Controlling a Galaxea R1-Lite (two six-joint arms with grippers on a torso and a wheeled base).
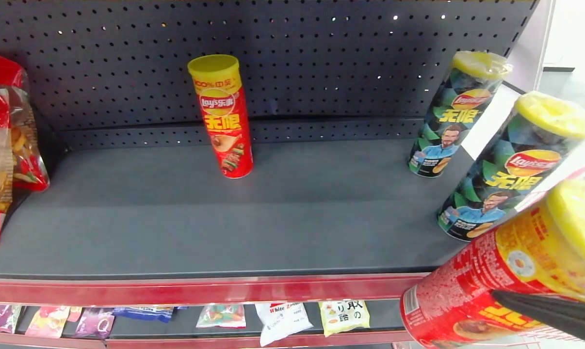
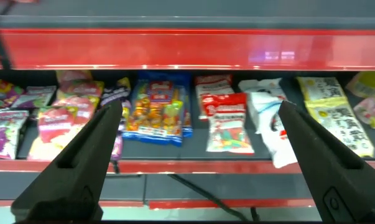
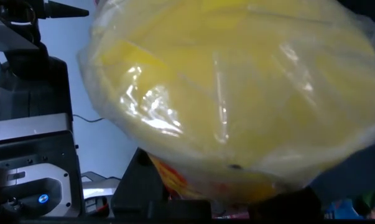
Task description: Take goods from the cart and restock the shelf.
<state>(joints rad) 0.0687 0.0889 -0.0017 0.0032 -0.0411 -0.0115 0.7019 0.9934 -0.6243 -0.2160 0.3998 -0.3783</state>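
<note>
In the head view a red chip can with a yellow lid hangs tilted at the lower right, in front of the shelf's right end. My right gripper is shut on it, one dark finger lying across its side. The right wrist view looks straight onto that can's plastic-wrapped yellow lid. Another red can stands upright near the back of the grey shelf. Two green-and-black cans stand at the shelf's right end. My left gripper is open and holds nothing, facing a lower shelf of snack packets.
Bagged snacks crowd the shelf's left end. A red price rail runs along the front edge, with small packets on the shelf below. A perforated back panel closes the rear. Bare shelf lies between the red can and the green cans.
</note>
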